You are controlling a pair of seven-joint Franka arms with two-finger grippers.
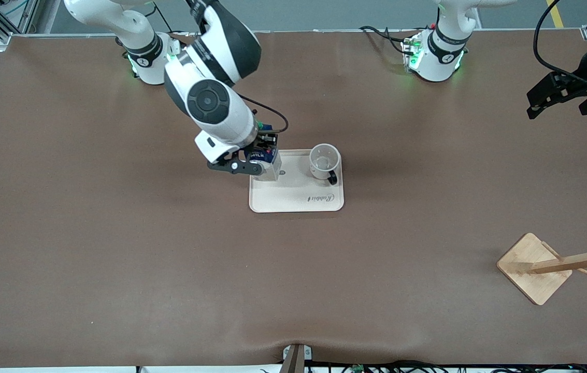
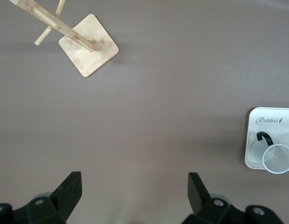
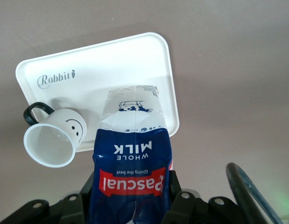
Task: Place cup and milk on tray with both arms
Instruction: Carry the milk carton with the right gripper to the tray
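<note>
The cream tray (image 1: 298, 197) lies mid-table. The white cup (image 1: 324, 161) stands upright on the tray's corner toward the left arm's end, its black handle turned to the front camera. My right gripper (image 1: 262, 156) is shut on the dark-blue milk carton (image 1: 265, 161), held upright at the tray's corner toward the right arm's end; I cannot tell if its base touches. The right wrist view shows the milk (image 3: 130, 163) between the jaws, the smiley cup (image 3: 53, 137) and the tray (image 3: 112, 65). My left gripper (image 1: 557, 106) is open and empty, high over the left arm's end of the table.
A wooden rack with a square base (image 1: 534, 267) stands near the front camera at the left arm's end; it also shows in the left wrist view (image 2: 88, 45). That view shows the tray (image 2: 270, 122) and cup (image 2: 277, 157) too.
</note>
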